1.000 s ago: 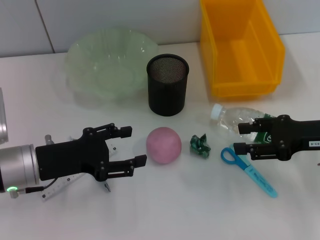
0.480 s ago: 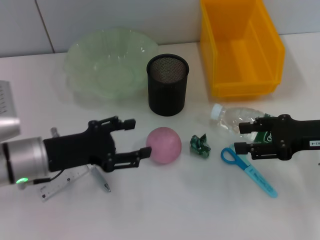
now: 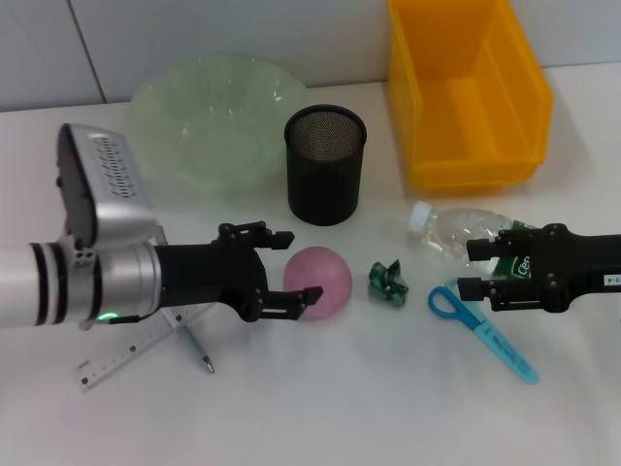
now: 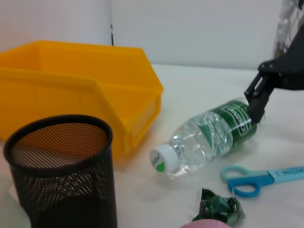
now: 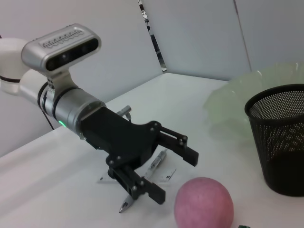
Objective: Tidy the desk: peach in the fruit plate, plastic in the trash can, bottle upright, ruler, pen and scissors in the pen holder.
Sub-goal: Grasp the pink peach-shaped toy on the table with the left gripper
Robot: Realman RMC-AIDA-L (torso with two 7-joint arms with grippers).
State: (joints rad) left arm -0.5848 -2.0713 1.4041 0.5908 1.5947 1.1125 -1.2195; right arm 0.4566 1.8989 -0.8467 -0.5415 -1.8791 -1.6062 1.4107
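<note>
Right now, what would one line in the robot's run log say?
left pincer: open, closing in on peach | right pincer: open, by lying bottle | scissors: on desk

The left arm reaches in low from the left side, forearm nearly level, its wrist camera block standing up behind the black left hand (image 3: 289,267). Its two fingers are spread wide, pointing toward the right. The right hand (image 3: 472,269) reaches in from the right edge, level, fingers parted, pointing left
</note>
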